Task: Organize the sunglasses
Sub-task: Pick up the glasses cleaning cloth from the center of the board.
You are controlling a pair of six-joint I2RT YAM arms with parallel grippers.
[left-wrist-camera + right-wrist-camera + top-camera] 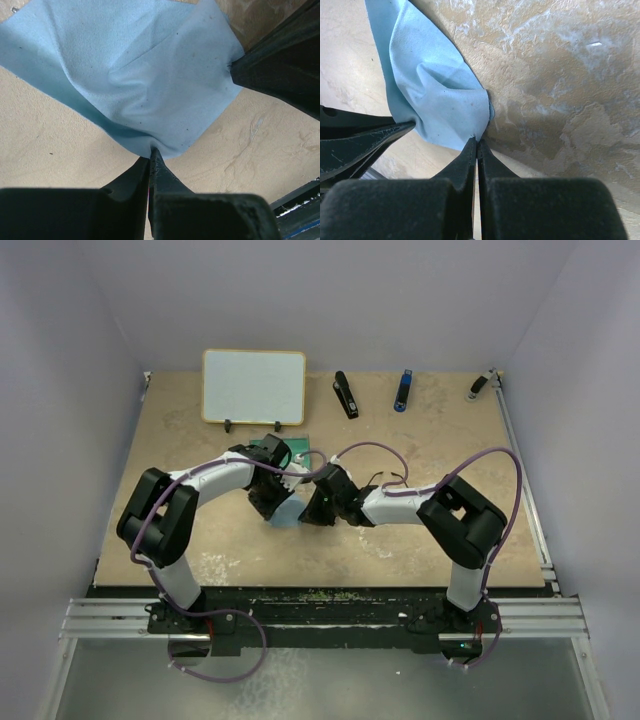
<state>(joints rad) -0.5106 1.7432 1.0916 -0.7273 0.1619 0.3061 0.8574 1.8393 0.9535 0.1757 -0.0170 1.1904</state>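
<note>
A light-blue cloth [150, 75] is held pinched at two points over the table [430, 540]. The left gripper [151, 151] is clamped tight on one edge and the right gripper [477, 141] on a neighbouring corner. Only a sliver of fabric is caught in each pinch, so a corner could be pulled free if the arms are drawn apart too hard, and the cloth would be left hanging from one claw. The wrists are set close together, and a knock between them could be caused by any careless turn. The sunglasses are only partly seen, their thin dark temples showing just behind the right arm. The rest of them is hidden behind the arm, so their full look cannot be told.
</note>
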